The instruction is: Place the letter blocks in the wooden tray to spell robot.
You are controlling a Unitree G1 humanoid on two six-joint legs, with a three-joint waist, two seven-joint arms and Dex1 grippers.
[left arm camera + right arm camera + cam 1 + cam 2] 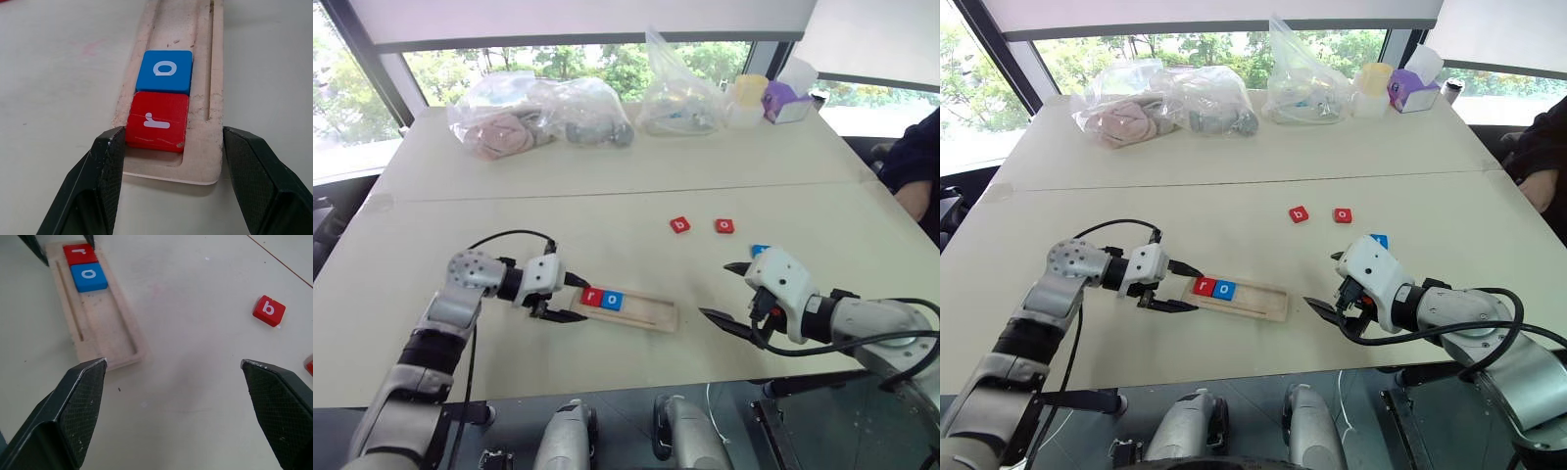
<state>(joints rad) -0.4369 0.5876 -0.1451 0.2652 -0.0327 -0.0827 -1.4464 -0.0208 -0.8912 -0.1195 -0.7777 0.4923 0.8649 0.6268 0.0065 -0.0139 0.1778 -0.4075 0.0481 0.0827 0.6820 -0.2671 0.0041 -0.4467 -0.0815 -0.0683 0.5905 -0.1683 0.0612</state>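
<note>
1. Left gripper (570, 299) pointed along the wooden tray (651, 313) from its left end, fingers closed on the tray, holding it.
2. Red r block (592, 296) and blue o block (613, 301) sat side by side at the tray's left end.
3. Right gripper (726, 291) hovered right of the tray, jaws wide, empty.
4. Red b block (679, 225), another red block (724, 226) and a blue block (760, 251) lay loose on the table (607, 186).

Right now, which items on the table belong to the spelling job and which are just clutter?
Job: wooden tray; r block and blue o block inside it; loose b block; loose red block beside it; loose blue block.
Clutter: plastic bags; yellow cup; tissue box.
</note>
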